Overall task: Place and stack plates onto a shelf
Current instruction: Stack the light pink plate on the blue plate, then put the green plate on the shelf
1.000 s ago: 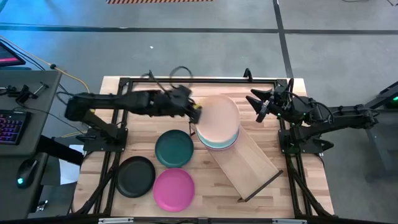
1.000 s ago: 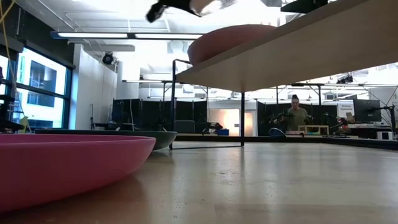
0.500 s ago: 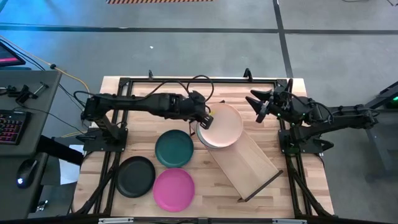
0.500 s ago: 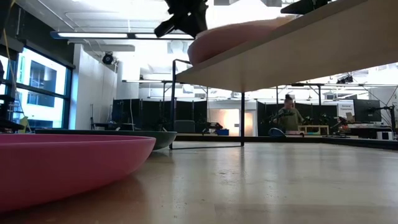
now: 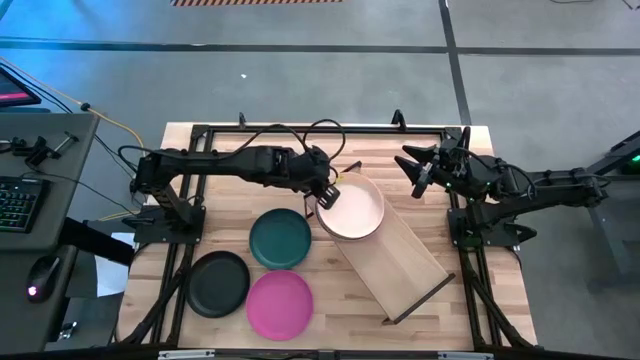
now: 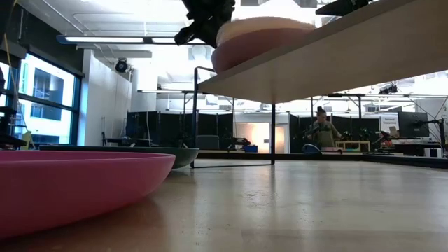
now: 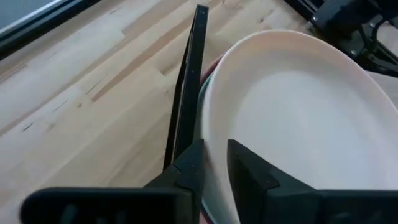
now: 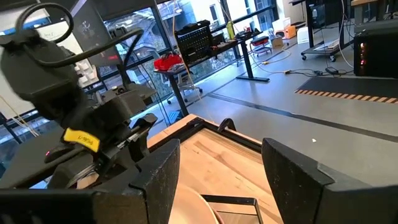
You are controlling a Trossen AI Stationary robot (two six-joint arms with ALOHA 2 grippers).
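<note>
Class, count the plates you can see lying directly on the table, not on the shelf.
3: the dark green plate beside the shelf, the black plate nearer the left front corner, and the magenta plate at the front. None looks hidden.

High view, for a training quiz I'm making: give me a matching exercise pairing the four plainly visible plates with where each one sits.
Plates:
1. round matte cream plate
2. round matte dark green plate
3. round matte black plate
4. round matte magenta plate

Places:
A. on the table, farthest left in the high view
B. on the table, lowest in the high view
C. top of the stack on the light wood shelf
D. on the table, closest to that stack

Pairs: 1-C, 2-D, 3-A, 4-B
</note>
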